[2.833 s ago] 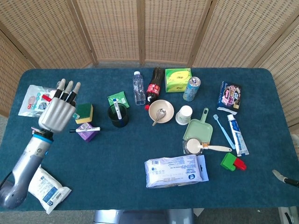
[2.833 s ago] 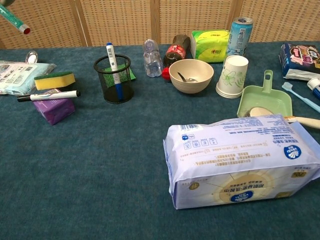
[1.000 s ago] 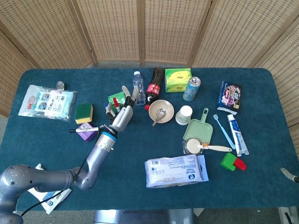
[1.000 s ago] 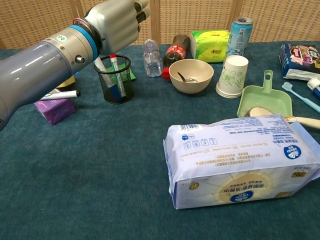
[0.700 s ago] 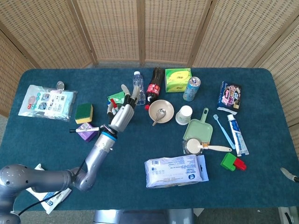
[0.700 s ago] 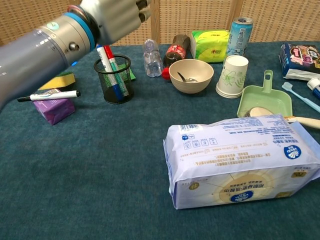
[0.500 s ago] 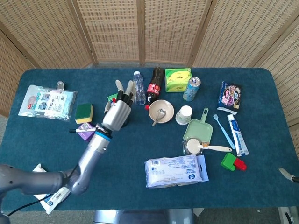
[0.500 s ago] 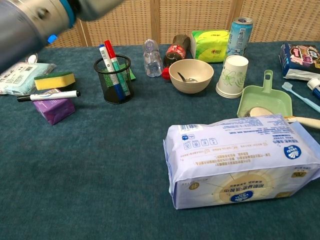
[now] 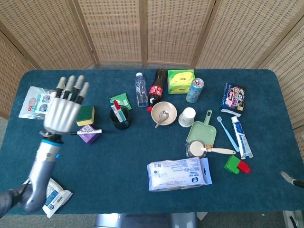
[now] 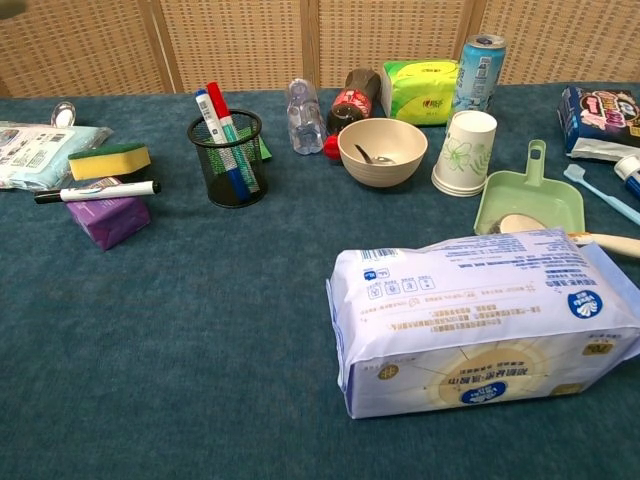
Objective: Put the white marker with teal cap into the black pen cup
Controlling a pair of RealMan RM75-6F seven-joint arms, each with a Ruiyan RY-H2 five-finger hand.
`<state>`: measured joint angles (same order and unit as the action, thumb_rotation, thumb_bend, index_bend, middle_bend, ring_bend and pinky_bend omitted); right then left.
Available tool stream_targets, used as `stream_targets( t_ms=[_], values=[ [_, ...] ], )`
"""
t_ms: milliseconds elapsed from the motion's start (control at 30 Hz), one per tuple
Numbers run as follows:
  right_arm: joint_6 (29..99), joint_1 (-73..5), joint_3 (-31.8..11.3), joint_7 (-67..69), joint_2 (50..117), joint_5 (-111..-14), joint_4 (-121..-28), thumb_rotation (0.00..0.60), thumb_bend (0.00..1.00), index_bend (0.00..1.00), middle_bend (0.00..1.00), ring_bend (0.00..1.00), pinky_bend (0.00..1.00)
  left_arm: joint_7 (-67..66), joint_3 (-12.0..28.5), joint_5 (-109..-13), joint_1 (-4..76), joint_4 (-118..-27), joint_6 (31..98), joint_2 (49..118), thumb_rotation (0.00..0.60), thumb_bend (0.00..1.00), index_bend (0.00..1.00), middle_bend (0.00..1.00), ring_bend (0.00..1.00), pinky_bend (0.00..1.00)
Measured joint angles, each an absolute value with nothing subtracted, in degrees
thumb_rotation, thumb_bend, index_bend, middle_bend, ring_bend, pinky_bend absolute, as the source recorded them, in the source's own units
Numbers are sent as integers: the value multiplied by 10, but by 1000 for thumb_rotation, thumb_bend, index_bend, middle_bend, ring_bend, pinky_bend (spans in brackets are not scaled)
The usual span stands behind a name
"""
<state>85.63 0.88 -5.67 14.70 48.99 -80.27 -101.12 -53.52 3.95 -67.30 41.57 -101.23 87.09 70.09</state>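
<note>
The black mesh pen cup (image 9: 120, 119) (image 10: 229, 160) stands upright left of the table's middle. Two markers stand in it: a white one with a blue cap (image 10: 207, 110) and one with a teal barrel and red cap (image 10: 222, 112). My left hand (image 9: 64, 111) hangs well left of the cup, over the sponge area, with its fingers spread and nothing in it. Only a sliver of my right hand (image 9: 290, 180) shows at the bottom right edge of the head view, with a fingertip in view.
A white marker with a black cap (image 10: 97, 190) lies on a purple block (image 10: 108, 218) beside a yellow-green sponge (image 10: 110, 159). To the right of the cup stand a water bottle (image 10: 303, 115), a cola bottle (image 10: 352, 100) and a bowl with a spoon (image 10: 382, 150). A wipes pack (image 10: 480, 315) lies in front.
My left hand has drawn back from above the cup to the far left, empty. The teal marker with the red cap now stands in the cup, free of the hand.
</note>
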Motion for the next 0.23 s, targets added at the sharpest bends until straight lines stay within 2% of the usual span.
stream_targets(
  t_ms=[233],
  values=[
    [864, 9, -58, 121, 495, -800, -1021, 600, 0, 0, 0, 0, 0, -316, 4, -725, 303, -990, 920, 663, 600, 339, 60, 0, 0, 114]
  ],
)
